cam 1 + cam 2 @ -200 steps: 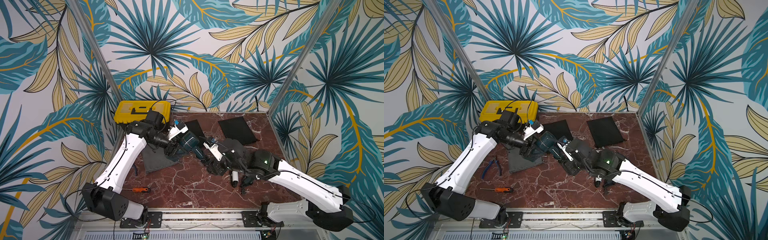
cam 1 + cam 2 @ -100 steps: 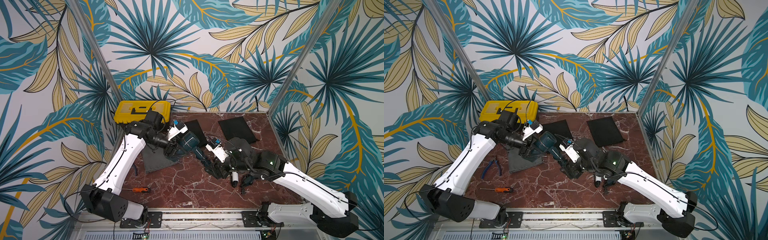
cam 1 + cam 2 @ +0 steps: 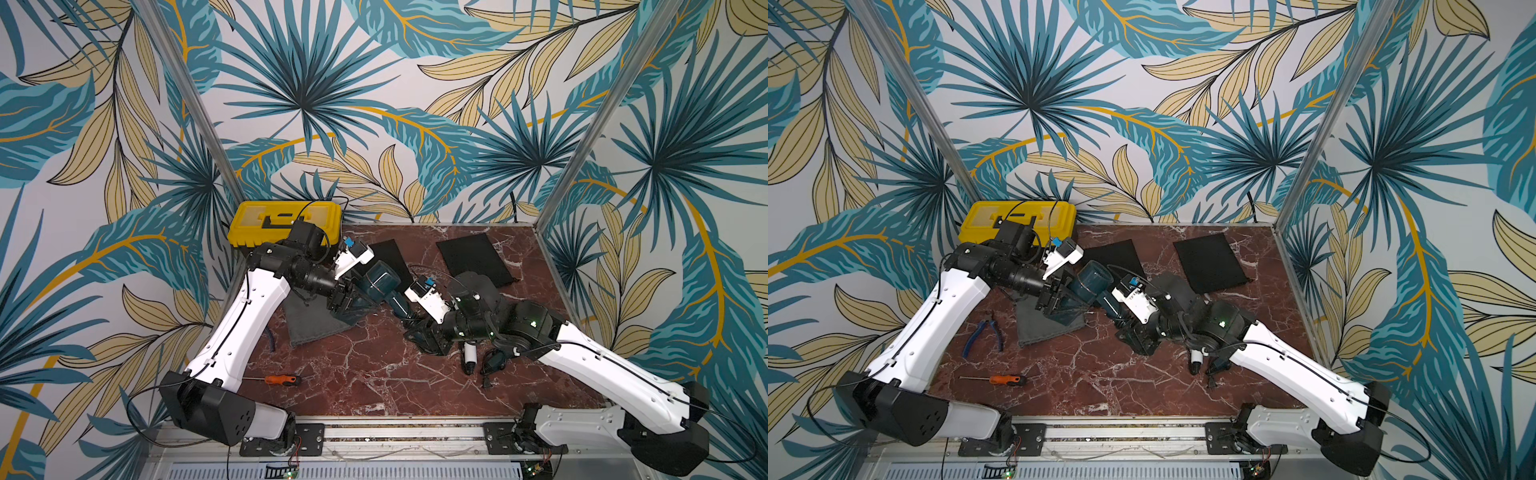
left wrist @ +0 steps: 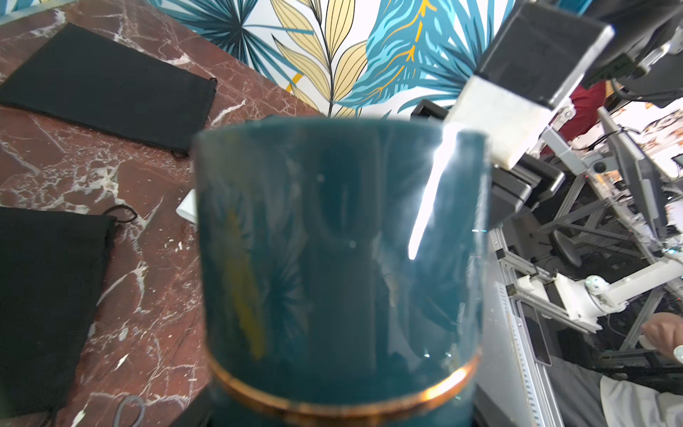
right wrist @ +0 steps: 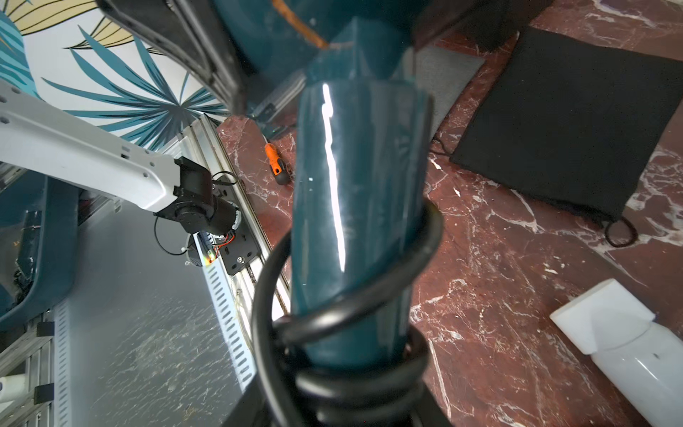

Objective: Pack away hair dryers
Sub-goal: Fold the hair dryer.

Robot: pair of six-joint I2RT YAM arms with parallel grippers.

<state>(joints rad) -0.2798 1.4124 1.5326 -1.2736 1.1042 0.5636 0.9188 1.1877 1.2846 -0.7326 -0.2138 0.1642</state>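
L gripper clamps teal hair dryer body; R gripper around its handle, grip unclear.

A robotics lab: aluminium-framed cell, monitors beyond.

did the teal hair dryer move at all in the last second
No. In a top view the teal hair dryer overlaps the same near corner of the black pouch as before.
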